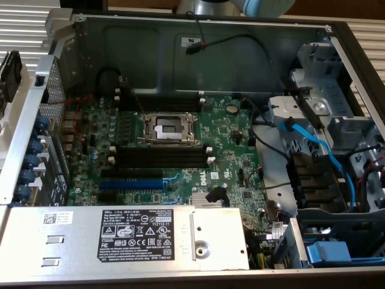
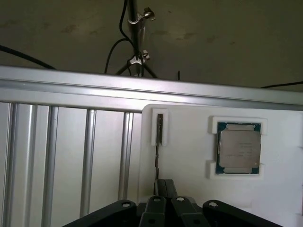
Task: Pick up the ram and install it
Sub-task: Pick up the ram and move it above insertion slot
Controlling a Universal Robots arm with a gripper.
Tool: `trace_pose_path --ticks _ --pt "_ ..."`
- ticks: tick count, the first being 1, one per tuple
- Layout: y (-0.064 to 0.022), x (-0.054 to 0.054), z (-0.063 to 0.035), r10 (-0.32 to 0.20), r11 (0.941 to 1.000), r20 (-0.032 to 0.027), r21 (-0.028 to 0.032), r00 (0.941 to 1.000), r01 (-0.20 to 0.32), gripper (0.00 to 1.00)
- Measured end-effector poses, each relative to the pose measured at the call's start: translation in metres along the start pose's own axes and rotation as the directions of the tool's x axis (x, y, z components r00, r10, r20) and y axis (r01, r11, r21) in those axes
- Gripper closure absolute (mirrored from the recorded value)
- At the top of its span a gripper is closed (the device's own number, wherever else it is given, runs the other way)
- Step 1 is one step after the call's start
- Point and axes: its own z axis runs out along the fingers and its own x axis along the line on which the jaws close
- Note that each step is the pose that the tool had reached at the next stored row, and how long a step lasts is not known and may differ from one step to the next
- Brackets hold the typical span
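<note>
Pincer [image 2: 164, 188] fully shut, fingers pressed together, nothing visibly between them. Ram [image 2: 159, 128] is off the board. It stands on edge in a narrow slot of the white tray [image 2: 189, 156], seen edge-on as a thin dark strip. Its near end runs right up to the pincer tips, just beside one finger; contact or not, can't tell. Same tray: CPU chip [image 2: 239, 147] lies flat in its own recess, apart from the ram. Tray sits next to the ribbed metal worktop [image 2: 66, 156]. An alu rail [image 2: 71, 82] runs across behind both, w/ a tripod stand [image 2: 135, 38] beyond it. Exterior view: PC case [image 1: 27, 129] open, motherboard [image 1: 234, 141] exposed. CPU socket [image 1: 168, 128] sits mid-board, w/ black memory slots [image 1: 159, 158] w/ white end clips just beside it. Blue slot [image 1: 131, 183] lies between those and the PSU [image 1: 144, 232]. Arm base [image 1: 204, 6] shows past the case's far wall.
</note>
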Motion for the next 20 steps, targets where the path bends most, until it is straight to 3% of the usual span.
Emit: trace_pose_path --ticks 11,13,15,16,20 --pt "0.0001 0.0000 0.0000 0.000 1.0000 0.0000 0.0000 1.0000 0.000 0.90" --pt "0.0001 0.0000 0.0000 0.000 1.0000 0.0000 0.0001 1.0000 0.000 0.83" --pt "0.0001 0.0000 0.0000 0.000 1.0000 0.0000 0.0000 1.0000 0.000 0.83" --pt "0.0001 0.0000 0.0000 0.000 1.0000 0.0000 0.0001 1.0000 0.000 0.76" --pt "0.0001 0.0000 0.0000 0.000 1.0000 0.0000 0.0000 1.0000 0.000 0.76"
